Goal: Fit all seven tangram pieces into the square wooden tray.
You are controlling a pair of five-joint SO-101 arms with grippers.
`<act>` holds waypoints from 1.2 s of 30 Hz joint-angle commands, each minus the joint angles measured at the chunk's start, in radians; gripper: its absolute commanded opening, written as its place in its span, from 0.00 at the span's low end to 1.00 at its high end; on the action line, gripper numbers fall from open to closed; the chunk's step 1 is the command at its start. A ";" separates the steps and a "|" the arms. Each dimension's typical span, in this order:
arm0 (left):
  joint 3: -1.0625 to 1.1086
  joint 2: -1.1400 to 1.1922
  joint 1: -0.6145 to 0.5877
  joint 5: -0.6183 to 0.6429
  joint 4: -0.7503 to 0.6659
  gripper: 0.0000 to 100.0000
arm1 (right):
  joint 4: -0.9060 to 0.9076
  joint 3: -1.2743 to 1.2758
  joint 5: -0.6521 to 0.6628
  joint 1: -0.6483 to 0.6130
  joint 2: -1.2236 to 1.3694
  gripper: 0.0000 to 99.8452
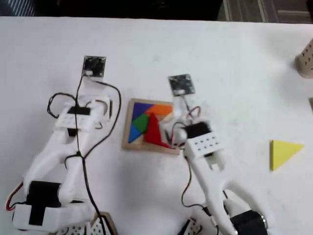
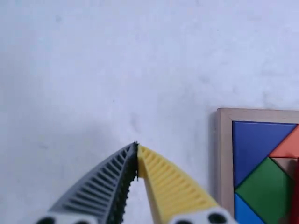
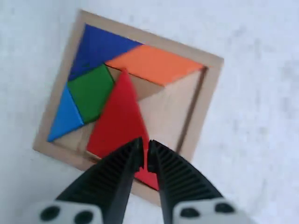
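Note:
The square wooden tray (image 1: 128,122) lies mid-table between the arms. It holds a dark blue triangle (image 3: 100,46), an orange piece (image 3: 154,63), a green square (image 3: 91,91) and a small light blue triangle (image 3: 65,116). A red triangle (image 3: 119,116) lies askew across the tray, one corner over the near rim (image 3: 205,107). My right gripper (image 3: 145,151) is shut, its tips on that red corner. My left gripper (image 2: 137,151) is shut over bare table beside the tray's left rim (image 2: 224,154). A yellow triangle (image 1: 283,152) lies alone far to the right.
Two dark square tags (image 1: 94,66) (image 1: 181,84) sit behind the arms. Black cables (image 1: 115,110) loop beside the tray's left side. A wooden pegged object (image 1: 305,61) stands at the right edge. Open white table surrounds the yellow triangle.

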 commanded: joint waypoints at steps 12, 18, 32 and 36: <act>-0.002 -0.048 -0.008 0.009 -0.075 0.02 | -0.501 -0.063 -0.015 -0.142 0.390 0.02; -0.002 -0.048 -0.007 0.009 -0.075 0.02 | -0.483 -0.068 -0.015 -0.097 0.390 0.02; -0.002 -0.048 -0.007 0.009 -0.074 0.02 | -0.417 -0.064 -0.015 0.036 0.383 0.02; -0.002 -0.048 -0.007 0.009 -0.074 0.02 | -0.417 -0.064 -0.015 0.071 0.383 0.02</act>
